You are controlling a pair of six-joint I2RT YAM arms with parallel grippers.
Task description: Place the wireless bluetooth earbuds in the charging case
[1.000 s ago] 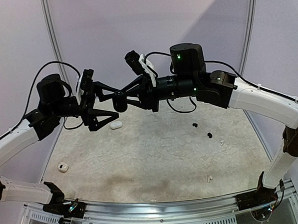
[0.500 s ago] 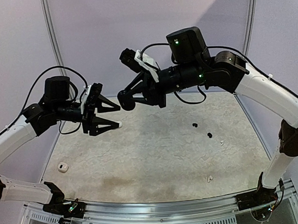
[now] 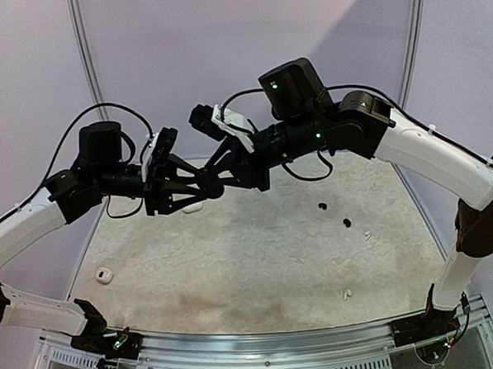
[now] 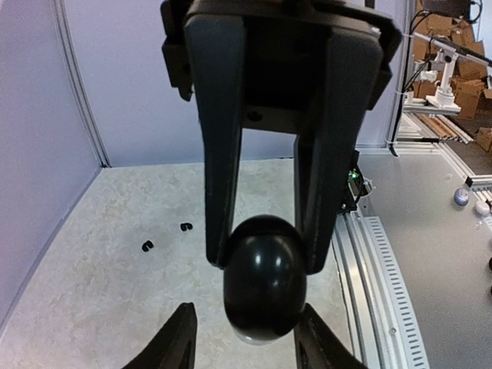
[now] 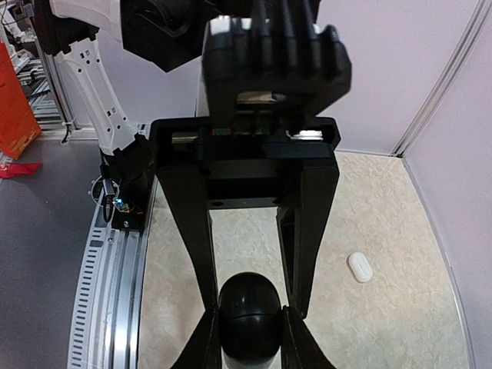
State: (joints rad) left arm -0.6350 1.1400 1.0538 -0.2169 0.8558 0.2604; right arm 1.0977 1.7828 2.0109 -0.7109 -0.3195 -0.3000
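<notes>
Case (image 4: 265, 277), black, mid-air above desk (image 3: 259, 275), clamped in right jaws; left jaws narrow, flanking same case, grip not discernible. Two black buds (image 3: 321, 205) and two white buds (image 3: 367, 235) loose on desk toward right side, well apart from case.

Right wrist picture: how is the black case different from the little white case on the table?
The black case is up in the air, pinched by the right gripper; the white case lies flat on the table. The black case is dark and looks egg-round; the white case is pale and looks flatter and longer. Both are smooth with rounded edges.
</notes>
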